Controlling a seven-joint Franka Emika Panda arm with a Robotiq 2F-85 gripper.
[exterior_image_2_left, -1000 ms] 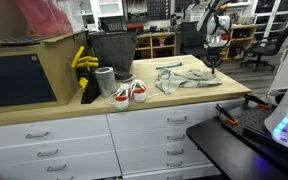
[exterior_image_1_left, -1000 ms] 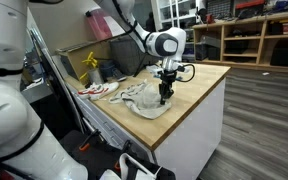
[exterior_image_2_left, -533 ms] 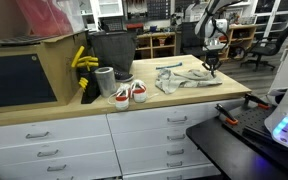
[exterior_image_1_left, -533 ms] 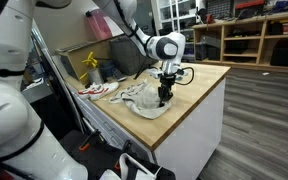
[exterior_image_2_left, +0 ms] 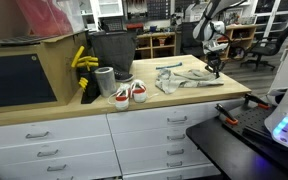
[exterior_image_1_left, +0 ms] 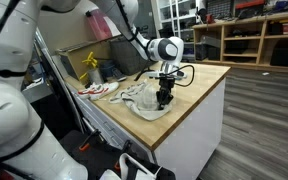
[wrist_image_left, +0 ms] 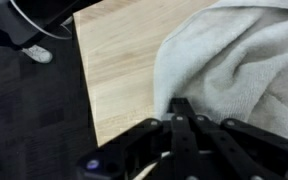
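Observation:
A crumpled light grey cloth point(exterior_image_1_left: 142, 104) lies on the wooden countertop point(exterior_image_1_left: 200, 84) and shows in both exterior views point(exterior_image_2_left: 188, 77). My gripper point(exterior_image_1_left: 164, 101) points down at a slant at the cloth's edge nearest the counter end point(exterior_image_2_left: 213, 69). In the wrist view the black fingers point(wrist_image_left: 181, 106) are closed together, with their tips pinched on the cloth's point(wrist_image_left: 246, 58) border. Bare wood point(wrist_image_left: 114, 70) lies beside the cloth there.
A pair of red and white shoes point(exterior_image_2_left: 129, 94) sits further along the counter, next to a grey cup point(exterior_image_2_left: 105, 80), a black bin point(exterior_image_2_left: 109, 48) and a yellow object point(exterior_image_2_left: 81, 58). The counter edge drops to dark floor point(wrist_image_left: 29, 110) close to the gripper.
The gripper has sunk slightly onto the cloth's edge and shifted a little; the cloth has barely moved.

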